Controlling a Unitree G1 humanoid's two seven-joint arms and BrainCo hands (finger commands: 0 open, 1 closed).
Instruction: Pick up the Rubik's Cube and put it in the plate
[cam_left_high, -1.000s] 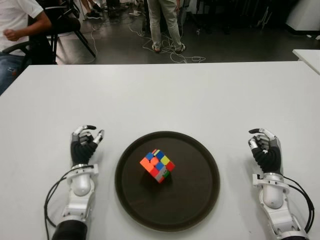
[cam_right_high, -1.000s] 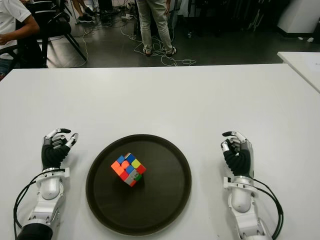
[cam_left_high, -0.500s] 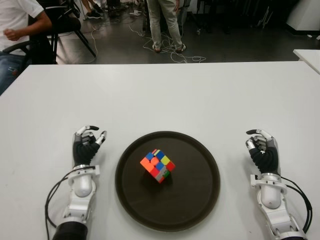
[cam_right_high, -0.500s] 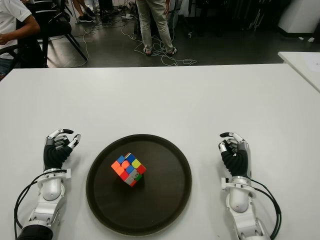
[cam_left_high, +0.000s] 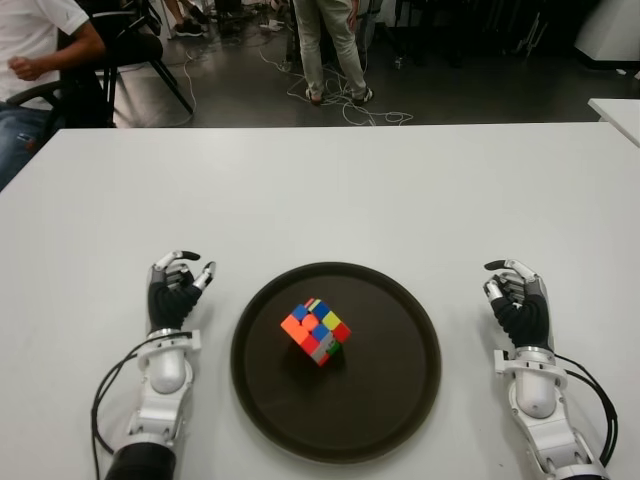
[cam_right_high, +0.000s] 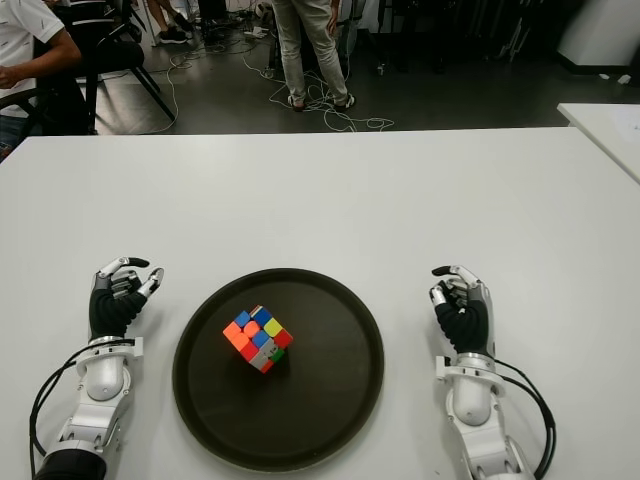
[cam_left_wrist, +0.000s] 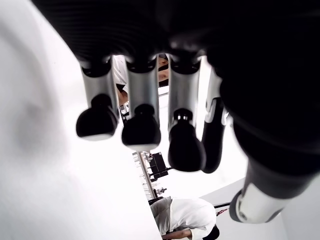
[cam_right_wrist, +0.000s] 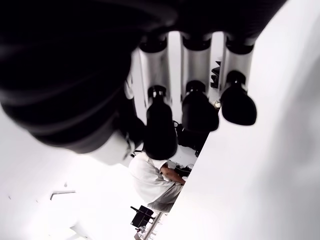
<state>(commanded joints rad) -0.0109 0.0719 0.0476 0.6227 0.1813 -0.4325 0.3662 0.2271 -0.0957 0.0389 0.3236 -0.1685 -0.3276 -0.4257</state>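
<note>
The Rubik's Cube (cam_left_high: 315, 331) stands tilted on one corner edge inside the dark round plate (cam_left_high: 390, 400), a little left of the plate's middle. No hand touches it. My left hand (cam_left_high: 176, 286) shows on the white table just left of the plate, fingers relaxed and holding nothing. To the right of the plate is my right hand (cam_left_high: 516, 300), its fingers also loosely curved and empty. Both wrist views show only spread fingers (cam_left_wrist: 141, 131) and fingers (cam_right_wrist: 197, 111) with nothing between them.
The white table (cam_left_high: 330, 190) stretches far ahead of the plate. A second white table corner (cam_left_high: 618, 108) shows at the far right. Beyond the far edge a seated person (cam_left_high: 40, 60) is at the left and a standing person's legs (cam_left_high: 330, 45) are at the middle, among floor cables.
Both hands have drifted slightly inward toward the plate, the right one more. The cube and plate have not moved.
</note>
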